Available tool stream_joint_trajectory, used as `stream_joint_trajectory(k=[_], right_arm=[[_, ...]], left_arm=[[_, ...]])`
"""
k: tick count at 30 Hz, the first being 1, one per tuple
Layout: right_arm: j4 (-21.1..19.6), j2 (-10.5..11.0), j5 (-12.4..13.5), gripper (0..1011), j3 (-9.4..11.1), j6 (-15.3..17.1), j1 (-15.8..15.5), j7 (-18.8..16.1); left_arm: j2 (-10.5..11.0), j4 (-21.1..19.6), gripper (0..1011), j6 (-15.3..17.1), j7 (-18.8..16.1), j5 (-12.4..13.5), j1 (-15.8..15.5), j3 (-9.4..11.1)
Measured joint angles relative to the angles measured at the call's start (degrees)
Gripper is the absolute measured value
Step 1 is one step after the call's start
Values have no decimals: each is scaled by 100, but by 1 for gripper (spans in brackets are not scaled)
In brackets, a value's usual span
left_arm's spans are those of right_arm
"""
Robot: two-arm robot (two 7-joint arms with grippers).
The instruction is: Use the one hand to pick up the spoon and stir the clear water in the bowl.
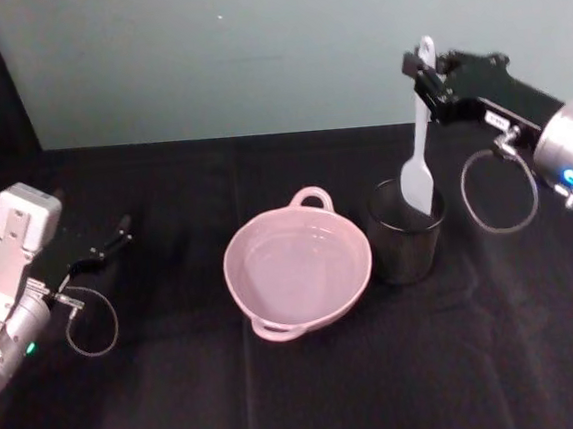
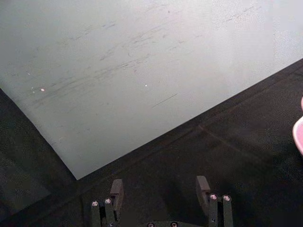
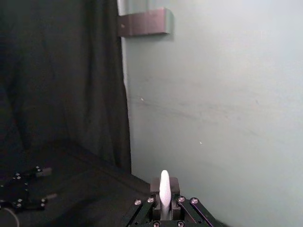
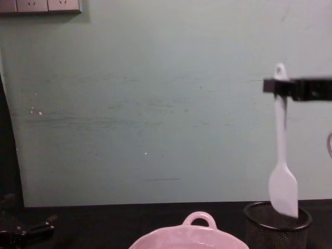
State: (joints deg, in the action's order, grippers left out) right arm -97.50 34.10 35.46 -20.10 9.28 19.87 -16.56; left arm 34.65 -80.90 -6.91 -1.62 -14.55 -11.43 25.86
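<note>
Right gripper [image 1: 427, 77] is clamped on the spoon [image 1: 418, 168] near its handle top, blade tip just inside the black mesh cup [image 1: 407, 249], so I'd lift it clear first, then swing left and lower gently into the water [image 1: 296, 269] in the pink bowl [image 1: 229, 270], while the left gripper [image 1: 108, 240] lies spread open at far left.

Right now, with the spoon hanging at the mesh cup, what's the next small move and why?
Probably lift straight up a little. The right gripper holds the spoon by its handle top, but the blade tip looks level with the rim of the mesh cup; clear that before crossing to the bowl. The left gripper rests open, far left.
</note>
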Motion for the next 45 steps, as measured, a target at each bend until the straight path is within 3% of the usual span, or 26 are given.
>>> stream_joint_trajectory(k=[9, 18, 29, 39, 45], right_arm=[[7, -274, -164, 114, -200, 261, 470, -306], [528, -808, -203, 114, -604, 43, 713, -689], [1161, -1132, -344, 114, -869, -488, 566, -990], [1308, -1209, -410, 114, -906, -771, 288, -1168], [1462, -1341, -446, 114, -958, -844, 295, -1238]], left_arm=[[0, 0, 1011, 0, 0, 0, 0, 0], [0, 0, 1011, 0, 0, 0, 0, 0], [0, 0, 1011, 0, 0, 0, 0, 0], [0, 0, 1011, 0, 0, 0, 0, 0], [0, 0, 1011, 0, 0, 0, 0, 0]])
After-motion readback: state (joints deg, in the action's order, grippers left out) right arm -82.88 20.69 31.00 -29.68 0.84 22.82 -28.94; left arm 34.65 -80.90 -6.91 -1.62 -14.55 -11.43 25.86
